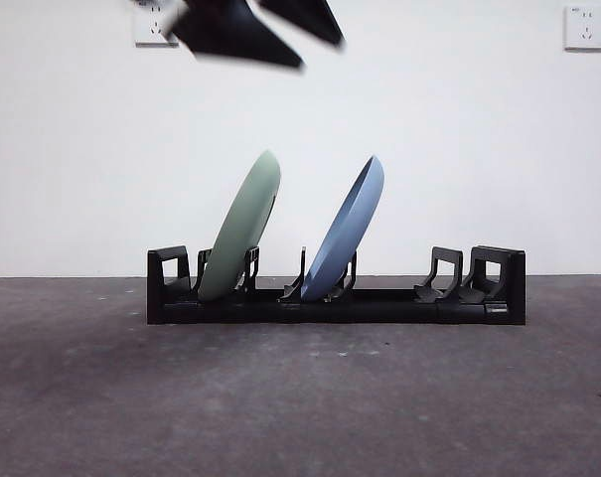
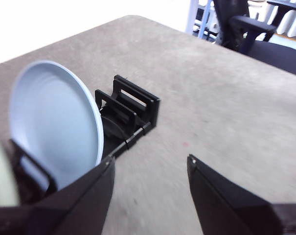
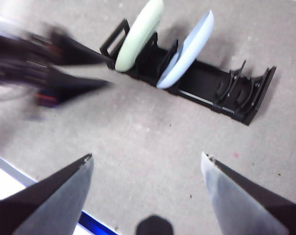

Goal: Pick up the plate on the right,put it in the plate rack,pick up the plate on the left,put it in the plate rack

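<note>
The black plate rack (image 1: 379,303) lies across the table with two plates leaning in its prongs. A pale green plate (image 1: 242,229) stands in the left slots and a light blue plate (image 1: 348,231) in the middle slots. My left gripper (image 1: 255,30) hangs high above the rack, open and empty; its wrist view shows the blue plate (image 2: 55,122) and the rack's end (image 2: 133,105) just beyond its jaws. My right gripper (image 3: 148,161) is open and empty, well back from the rack (image 3: 226,93), looking down on the green plate (image 3: 140,32) and blue plate (image 3: 187,49).
Two wall sockets (image 1: 585,27) sit on the white wall behind. The rack's right-hand slots (image 1: 449,273) hold nothing. A dark office chair (image 2: 255,34) stands beyond the table's right edge.
</note>
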### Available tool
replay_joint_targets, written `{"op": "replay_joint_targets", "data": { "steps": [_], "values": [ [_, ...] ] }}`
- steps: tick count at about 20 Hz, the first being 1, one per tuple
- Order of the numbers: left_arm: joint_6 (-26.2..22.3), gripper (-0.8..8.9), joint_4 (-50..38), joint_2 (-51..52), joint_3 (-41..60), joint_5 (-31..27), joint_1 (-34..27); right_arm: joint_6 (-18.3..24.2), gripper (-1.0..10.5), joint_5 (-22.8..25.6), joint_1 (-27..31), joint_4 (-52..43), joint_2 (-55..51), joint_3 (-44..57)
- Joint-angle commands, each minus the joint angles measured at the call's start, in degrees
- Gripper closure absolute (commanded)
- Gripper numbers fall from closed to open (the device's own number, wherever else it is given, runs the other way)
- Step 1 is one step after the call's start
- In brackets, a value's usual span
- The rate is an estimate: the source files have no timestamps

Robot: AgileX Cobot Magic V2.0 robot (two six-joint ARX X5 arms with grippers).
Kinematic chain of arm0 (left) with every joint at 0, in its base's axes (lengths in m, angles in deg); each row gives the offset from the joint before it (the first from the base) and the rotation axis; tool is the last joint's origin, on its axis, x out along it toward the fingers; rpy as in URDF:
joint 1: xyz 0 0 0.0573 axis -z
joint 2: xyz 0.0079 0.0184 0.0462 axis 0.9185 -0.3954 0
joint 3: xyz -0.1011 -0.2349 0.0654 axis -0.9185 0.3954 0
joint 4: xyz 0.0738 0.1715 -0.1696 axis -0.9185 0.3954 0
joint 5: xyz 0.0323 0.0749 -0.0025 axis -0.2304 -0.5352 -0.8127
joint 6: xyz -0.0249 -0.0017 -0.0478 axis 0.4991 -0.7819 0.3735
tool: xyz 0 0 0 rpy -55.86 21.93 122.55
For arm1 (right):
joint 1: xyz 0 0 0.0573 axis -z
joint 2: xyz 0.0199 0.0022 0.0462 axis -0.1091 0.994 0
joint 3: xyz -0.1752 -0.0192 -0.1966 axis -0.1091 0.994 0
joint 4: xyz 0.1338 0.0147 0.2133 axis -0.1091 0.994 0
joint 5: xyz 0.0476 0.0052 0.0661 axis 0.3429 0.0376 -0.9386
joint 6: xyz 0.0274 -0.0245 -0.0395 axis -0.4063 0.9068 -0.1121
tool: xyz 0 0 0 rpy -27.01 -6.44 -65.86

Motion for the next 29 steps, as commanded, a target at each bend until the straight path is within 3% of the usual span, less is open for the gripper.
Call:
{"op": "replay_joint_targets", "data": {
  "steps": [1, 8, 10, 12, 13, 18, 23, 29],
  "values": [
    [-0.74, 5.61, 8.24, 8.55, 0.07, 0.13, 0.20, 1.09, 5.7, -1.01, -0.07, 1.27, -0.02, 3.17],
    [-0.72, 5.66, 26.14, 28.15, 0.07, 0.17, 0.20, 1.88, 5.8, -9.40, -0.07, -3.10, -0.02, 15.78],
    [-0.72, 5.70, 28.61, 30.69, 0.07, 0.15, 0.20, 1.88, 7.2, -11.02, -0.07, -4.68, -0.02, 17.40],
    [-0.74, 7.48, 29.86, 31.80, 0.07, 0.17, 0.20, 1.99, 8.8, -11.56, -0.07, -5.53, -0.02, 17.79],
    [-0.74, 8.31, 30.27, 32.04, 0.07, 0.17, 0.20, 2.14, 9.4, -11.56, -0.07, -5.92, -0.02, 17.79],
    [-0.70, 8.21, 30.60, 31.85, 0.07, 0.20, 0.20, 2.10, 9.6, -11.26, -0.07, -6.38, -0.02, 17.79],
    [-0.72, 8.18, 30.64, 31.87, 0.07, -0.24, 0.20, -0.52, 9.5, -10.14, -0.04, -7.41, 0.00, 17.77],
    [-0.70, 8.17, 30.91, 30.49, 0.07, -0.22, 0.20, -0.52, 9.5, -3.06, -0.04, -7.87, 0.00, 17.75]
  ]
}}
